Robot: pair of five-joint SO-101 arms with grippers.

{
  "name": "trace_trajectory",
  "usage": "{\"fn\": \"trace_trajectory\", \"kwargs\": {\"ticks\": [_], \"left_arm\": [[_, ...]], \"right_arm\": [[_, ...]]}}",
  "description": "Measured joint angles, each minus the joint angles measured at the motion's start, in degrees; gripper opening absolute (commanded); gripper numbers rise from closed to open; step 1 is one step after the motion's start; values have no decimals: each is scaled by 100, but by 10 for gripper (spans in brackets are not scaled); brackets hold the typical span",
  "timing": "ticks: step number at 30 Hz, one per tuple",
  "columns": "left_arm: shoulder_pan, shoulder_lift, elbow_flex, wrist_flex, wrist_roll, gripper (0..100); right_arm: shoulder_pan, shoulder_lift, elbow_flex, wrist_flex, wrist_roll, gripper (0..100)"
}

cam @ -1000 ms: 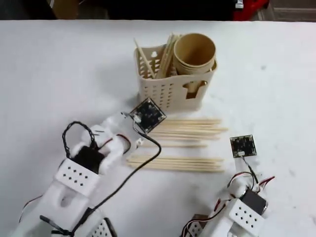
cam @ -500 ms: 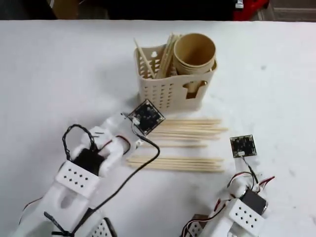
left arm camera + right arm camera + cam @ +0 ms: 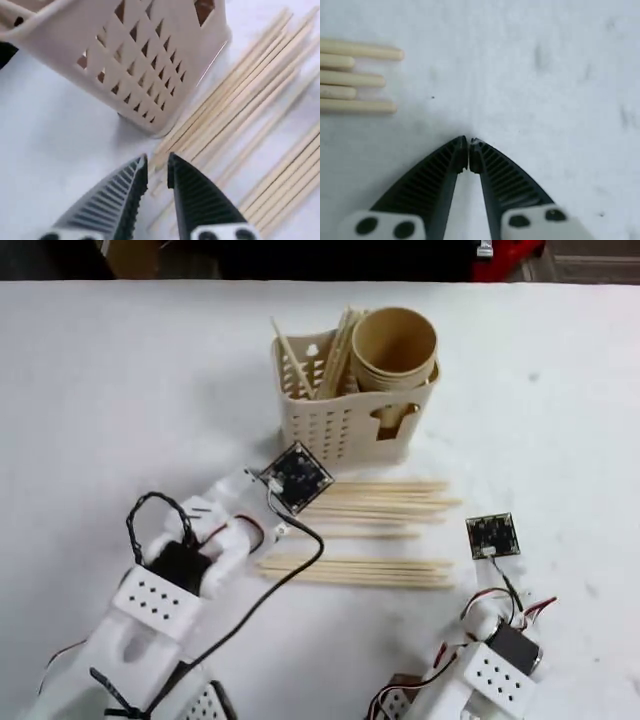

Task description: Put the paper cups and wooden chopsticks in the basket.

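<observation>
So the basket (image 3: 345, 425) sits upright toward the far side of the bench (image 3: 120, 390), with the stacked paper cups (image 3: 393, 340) already inside on one side and a handful of chopsticks (image 3: 322, 365) leaning in the other compartment. There are plenty more sticks loose on the bench: an upper bunch (image 3: 385, 502) lying just in front of the basket, and a lower bunch (image 3: 360, 570) a bit nearer the arms, both roughly parallel to the basket's front wall. The left end effector (image 3: 157, 164) is down low right by the basket's near corner, jaws only a narrow gap apart and holding nothing, with the ends of the upper bunch just ahead of the tips and partly under them. The right end effector (image 3: 469, 141) is pinched closed and empty over bare bench, with a few rounded stick ends (image 3: 357, 77) off to one side, clearly apart from it.
</observation>
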Motion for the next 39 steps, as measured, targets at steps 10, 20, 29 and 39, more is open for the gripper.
{"fn": "trace_trajectory", "kwargs": {"ticks": [10, 20, 29, 39], "left_arm": [[0, 0, 0, 0, 0, 83], [0, 0, 0, 0, 158, 83], [0, 0, 0, 0, 308, 83], [0, 0, 0, 0, 308, 83]], "right_arm": [[0, 0, 0, 0, 0, 24], [0, 0, 0, 0, 0, 24], [0, 0, 0, 0, 0, 24], [0, 0, 0, 0, 0, 24]]}}
